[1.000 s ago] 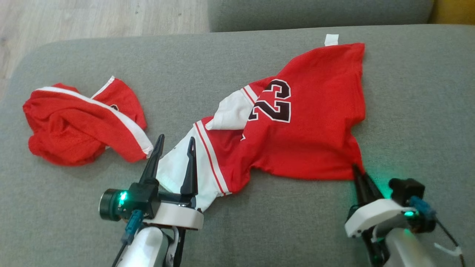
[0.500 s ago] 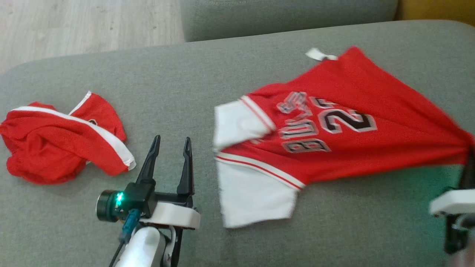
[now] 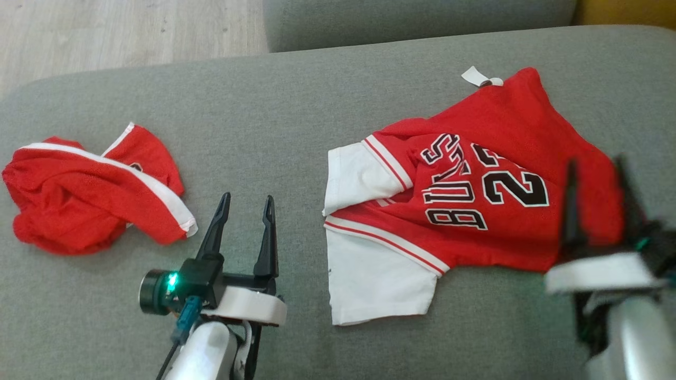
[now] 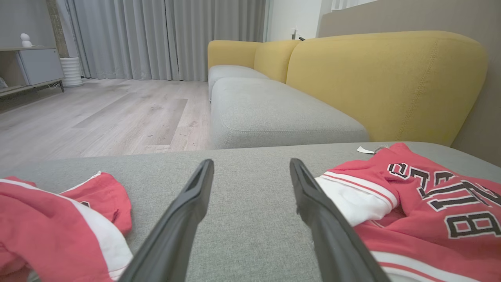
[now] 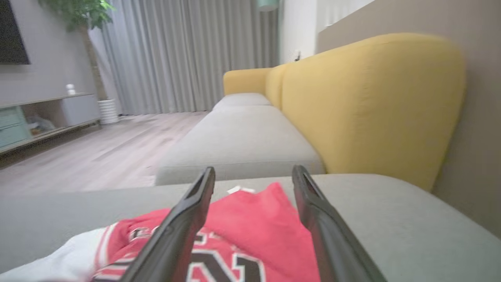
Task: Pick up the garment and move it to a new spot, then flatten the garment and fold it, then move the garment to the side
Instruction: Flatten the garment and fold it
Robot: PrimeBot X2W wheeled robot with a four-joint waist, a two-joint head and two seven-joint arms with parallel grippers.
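Head view: the red mesh jersey, white-sleeved and rumpled, lies on the right half of the grey woven cushion. The right gripper stands over its right end, fingers spread wide, gripping nothing. The left gripper, equally wide and empty, sits over bare cushion between the jersey and the crumpled red shorts.
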